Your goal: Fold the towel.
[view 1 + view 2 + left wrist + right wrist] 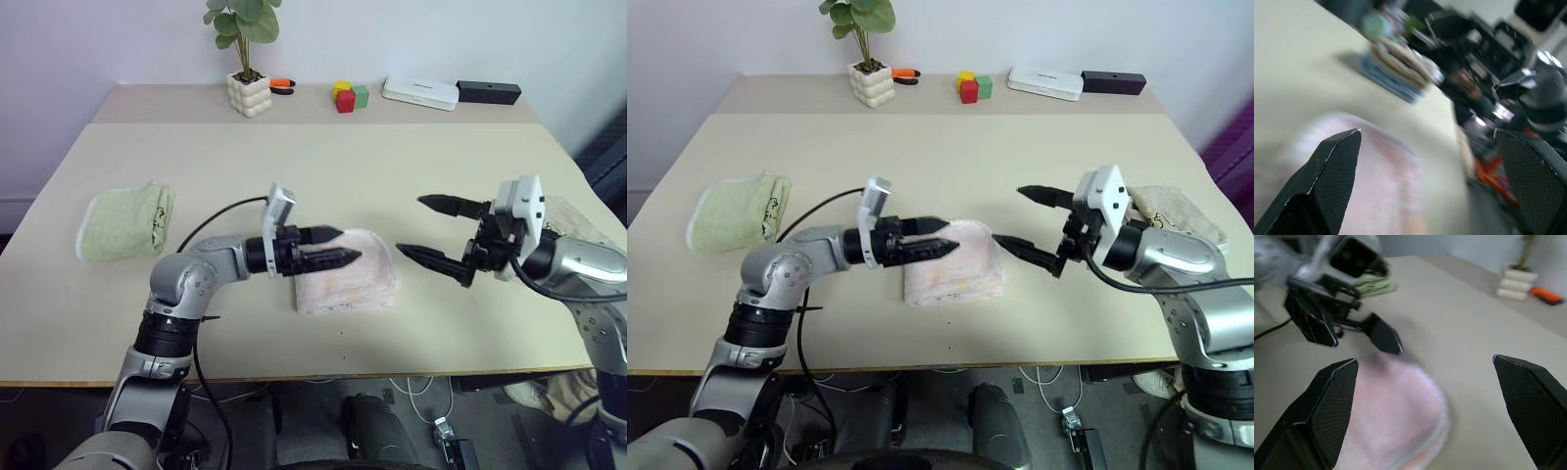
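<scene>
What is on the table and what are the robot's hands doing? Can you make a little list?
pink towel: folded, lying flat near the table's front edge
left gripper: open, above the pink towel, holding nothing
right gripper: open, beside the pink towel, holding nothing
green towel: folded, far left
beige towel: far right
plant pot: at the back

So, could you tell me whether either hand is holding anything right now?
Nothing is held: left hand and right hand are open above the folded pale pink terry towel.
</scene>
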Tool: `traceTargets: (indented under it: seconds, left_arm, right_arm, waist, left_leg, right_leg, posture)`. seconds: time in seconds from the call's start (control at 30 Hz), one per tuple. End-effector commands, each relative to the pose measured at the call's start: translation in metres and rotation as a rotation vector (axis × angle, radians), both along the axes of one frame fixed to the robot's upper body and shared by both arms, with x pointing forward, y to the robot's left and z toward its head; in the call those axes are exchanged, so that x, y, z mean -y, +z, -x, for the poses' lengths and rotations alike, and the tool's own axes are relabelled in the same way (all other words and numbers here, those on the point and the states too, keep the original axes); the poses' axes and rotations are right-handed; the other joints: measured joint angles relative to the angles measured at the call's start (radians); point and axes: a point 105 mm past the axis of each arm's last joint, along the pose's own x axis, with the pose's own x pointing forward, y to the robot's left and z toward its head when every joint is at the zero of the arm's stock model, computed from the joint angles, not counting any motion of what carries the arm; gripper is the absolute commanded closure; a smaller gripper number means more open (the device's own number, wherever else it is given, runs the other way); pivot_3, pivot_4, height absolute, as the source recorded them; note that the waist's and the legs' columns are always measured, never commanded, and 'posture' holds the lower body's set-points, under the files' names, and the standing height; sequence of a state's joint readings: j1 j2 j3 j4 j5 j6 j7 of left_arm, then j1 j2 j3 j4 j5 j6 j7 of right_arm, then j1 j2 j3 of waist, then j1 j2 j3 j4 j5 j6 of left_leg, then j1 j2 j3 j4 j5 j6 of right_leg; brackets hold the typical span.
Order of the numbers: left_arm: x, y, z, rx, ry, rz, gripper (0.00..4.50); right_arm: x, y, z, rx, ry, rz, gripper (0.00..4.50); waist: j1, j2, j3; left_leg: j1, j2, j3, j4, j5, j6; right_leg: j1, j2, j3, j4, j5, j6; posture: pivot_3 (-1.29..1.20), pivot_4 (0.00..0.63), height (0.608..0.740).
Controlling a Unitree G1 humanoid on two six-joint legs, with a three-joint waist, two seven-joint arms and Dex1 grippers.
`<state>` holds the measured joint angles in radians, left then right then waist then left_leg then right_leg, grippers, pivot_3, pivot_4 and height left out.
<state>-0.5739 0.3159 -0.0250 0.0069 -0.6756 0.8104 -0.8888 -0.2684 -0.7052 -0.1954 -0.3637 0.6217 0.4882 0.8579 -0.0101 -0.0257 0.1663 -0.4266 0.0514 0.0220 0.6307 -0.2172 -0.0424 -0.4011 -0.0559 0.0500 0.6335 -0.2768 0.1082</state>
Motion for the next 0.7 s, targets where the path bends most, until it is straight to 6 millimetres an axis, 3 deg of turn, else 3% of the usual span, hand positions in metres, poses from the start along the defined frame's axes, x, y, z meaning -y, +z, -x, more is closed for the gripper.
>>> traceTargets:
  seconds: [0.03,0.1,0.27,0.33,0.5,0.6,0.7]
  left_arm:
    - [-0.011,0.004,-0.020,0.065,0.137,0.006,0.96]
    - [-0.009,-0.002,-0.022,0.059,0.160,0.007,1.94]
    - [0.000,-0.015,-0.025,0.052,0.232,0.010,4.48]
    - [0.004,-0.017,-0.026,0.056,0.264,0.016,4.50]
    - [0.017,-0.027,-0.024,0.093,0.315,-0.013,4.50]
    - [0.022,-0.035,-0.022,0.092,0.339,-0.024,4.50]
    - [0.027,-0.046,-0.021,0.105,0.347,-0.058,4.50]
  right_arm:
    - [-0.011,0.002,-0.011,0.049,-0.056,-0.050,0.25]
    - [-0.026,-0.006,-0.010,0.032,-0.045,-0.070,0.86]
    - [-0.050,-0.022,-0.019,0.037,-0.103,-0.106,3.37]
    - [-0.051,-0.024,-0.026,0.058,-0.171,-0.134,4.42]
    - [-0.058,-0.045,-0.031,0.105,-0.307,-0.106,4.47]
    - [-0.062,-0.053,-0.030,0.060,-0.353,-0.188,4.47]
    - [-0.071,-0.073,-0.025,-0.003,-0.360,-0.204,4.47]
  waist:
    - [-0.001,0.000,0.000]
    - [0.002,0.000,0.000]
    - [0.000,0.000,0.000]
    - [0.000,0.000,0.000]
    - [0.002,0.000,0.000]
    - [-0.001,0.000,0.000]
    - [-0.001,0.001,0.000]
  left_leg:
    - [0.000,0.000,0.000,0.000,0.000,0.000]
    - [-0.001,0.000,0.000,0.000,0.000,0.000]
    - [0.000,0.000,0.000,0.000,0.000,0.000]
    - [0.000,0.000,0.000,0.000,0.000,0.000]
    - [0.000,0.000,0.000,0.000,0.000,0.000]
    - [0.000,0.000,0.000,0.000,0.000,0.000]
    - [0.000,0.000,0.000,0.000,0.000,0.000]
  right_leg:
    - [0.000,0.000,0.000,0.000,0.000,0.000]
    - [0.000,0.000,0.000,0.000,0.001,0.001]
    - [0.000,0.000,0.000,0.001,0.002,0.004]
    - [-0.001,0.000,0.000,0.002,0.002,0.004]
    - [-0.001,0.000,0.000,0.002,0.002,0.005]
    - [-0.001,0.000,0.000,0.002,0.003,0.005]
    - [-0.001,0.000,0.000,0.003,0.003,0.005]
  posture:
    - [0.00,0.150,0.740]
    - [0.00,0.150,0.740]
    - [0.00,0.150,0.740]
    - [0.00,0.150,0.740]
    - [0.00,0.150,0.740]
    - [0.00,0.150,0.740]
    - [0.00,0.150,0.740]
